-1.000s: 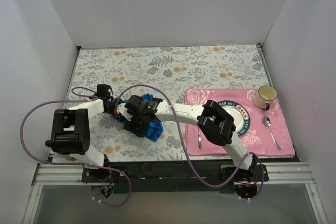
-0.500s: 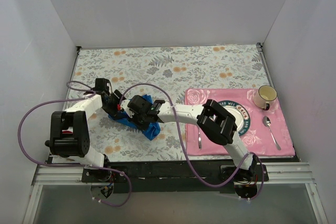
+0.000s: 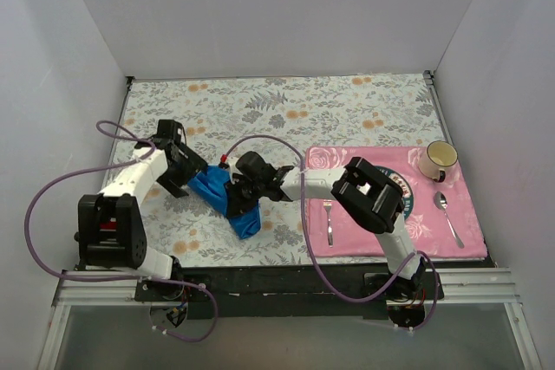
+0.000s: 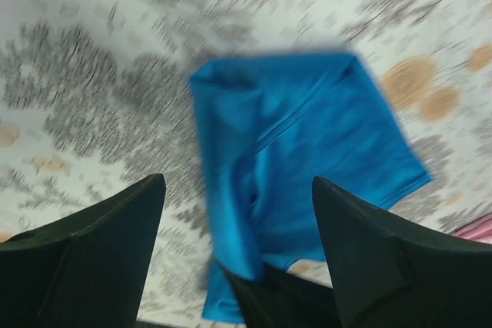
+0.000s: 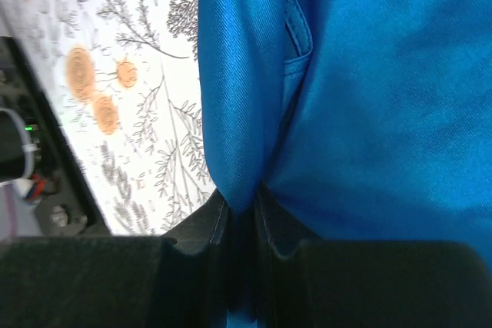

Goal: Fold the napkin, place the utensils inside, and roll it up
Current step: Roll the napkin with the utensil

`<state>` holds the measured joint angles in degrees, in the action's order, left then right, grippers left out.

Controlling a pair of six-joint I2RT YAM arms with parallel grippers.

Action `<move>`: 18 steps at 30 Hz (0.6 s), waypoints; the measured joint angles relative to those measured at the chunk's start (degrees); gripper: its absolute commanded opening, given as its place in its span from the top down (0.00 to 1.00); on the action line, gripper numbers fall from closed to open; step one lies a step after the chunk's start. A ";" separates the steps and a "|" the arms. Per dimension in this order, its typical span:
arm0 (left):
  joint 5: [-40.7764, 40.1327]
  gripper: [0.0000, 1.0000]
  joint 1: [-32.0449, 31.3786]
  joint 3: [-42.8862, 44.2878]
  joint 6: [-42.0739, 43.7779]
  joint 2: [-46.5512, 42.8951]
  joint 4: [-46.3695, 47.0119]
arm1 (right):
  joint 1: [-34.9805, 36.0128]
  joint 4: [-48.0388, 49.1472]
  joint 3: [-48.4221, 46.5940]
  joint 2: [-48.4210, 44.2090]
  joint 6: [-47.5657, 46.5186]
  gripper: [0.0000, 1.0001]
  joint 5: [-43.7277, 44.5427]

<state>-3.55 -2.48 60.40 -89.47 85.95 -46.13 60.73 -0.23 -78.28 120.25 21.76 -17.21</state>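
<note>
Napkin (image 3: 244, 221) fold pinched tight in the fingers of the right gripper (image 5: 242, 203); left gripper (image 4: 238, 183) gapes wide, cloth just beyond its tips. Best carry the pinched edge across low, corners matched, no dragging.

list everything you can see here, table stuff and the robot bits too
napkin: 1, bright blue, bunched on the tablecloth left of the placemat
tablecloth: 1, white with grey and orange flowers, covers the table
placemat: 1, pink with roses, near right
plate: 1, white with a dark rim, on the placemat, partly hidden by the right arm
mug: 1, cream, far right corner of the placemat
spoon: 1, silver, right of the plate
silver utensil: 1, left side of the placemat; fork or knife unclear
left gripper: 1, black, open, at the napkin's left end
right gripper: 1, black, shut on the napkin
</note>
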 measured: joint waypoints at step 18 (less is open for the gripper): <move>11.58 0.57 -3.74 -13.42 4.55 -5.01 6.36 | -2.12 10.73 6.05 0.90 10.49 0.73 -13.68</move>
<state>8.03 -6.22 46.98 -84.93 80.95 -39.77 58.61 10.50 -72.23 121.14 32.25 -30.89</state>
